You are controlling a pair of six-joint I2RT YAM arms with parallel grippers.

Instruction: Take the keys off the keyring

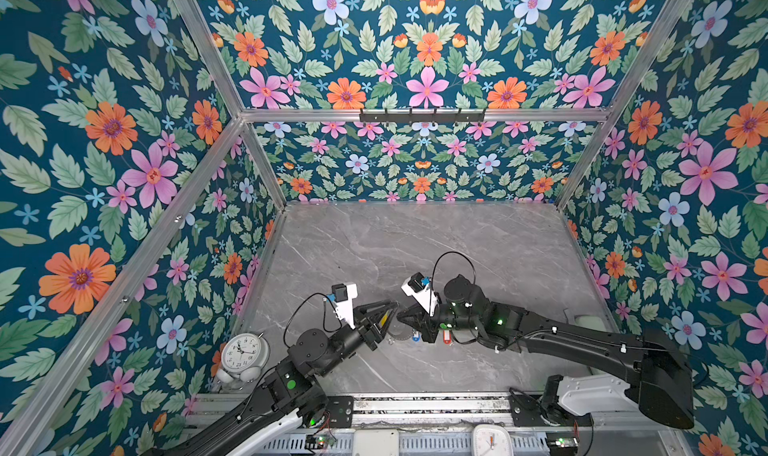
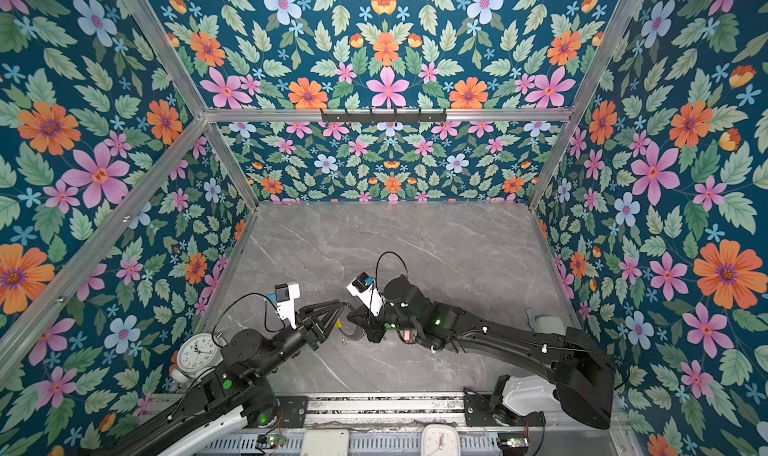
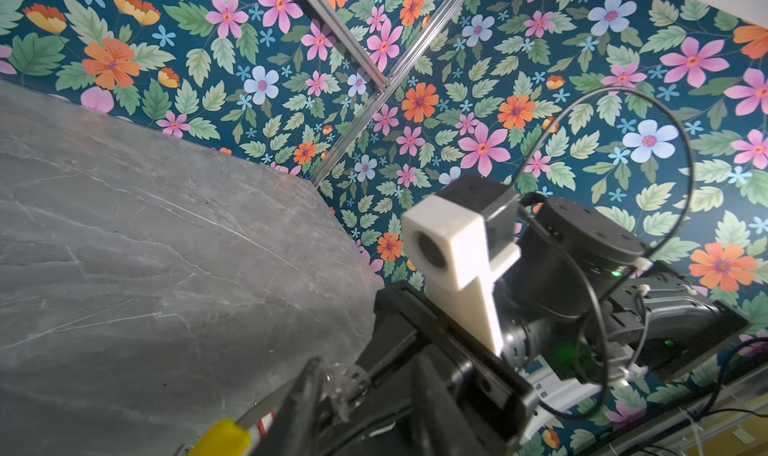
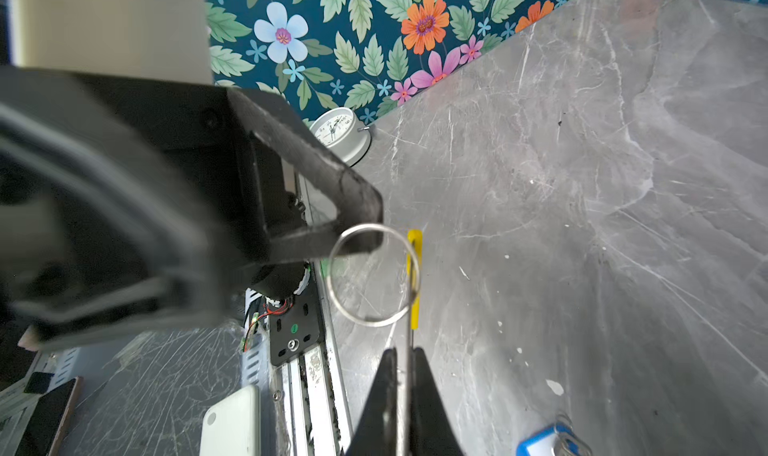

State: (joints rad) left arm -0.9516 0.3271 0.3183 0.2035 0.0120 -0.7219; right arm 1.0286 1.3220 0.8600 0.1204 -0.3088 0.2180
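To your left, the white round alarm clock [image 1: 243, 352] stands at the near corner of the grey marble-veined bench [image 1: 415, 246]. Your left tool [image 1: 394, 308] sits just beside the large thin silver wire keyring with yellow plastic sleeve [image 4: 414, 258]; you cannot tell whether it grips. Your right tool [image 4: 405, 360] is clamped on the bare wire next to that sleeve. The blue-tagged silver key [image 4: 544, 441] and red-tagged key [image 1: 446, 336] sit close under it. Smooth bench stretches beyond to the floral walls [image 1: 124, 142].
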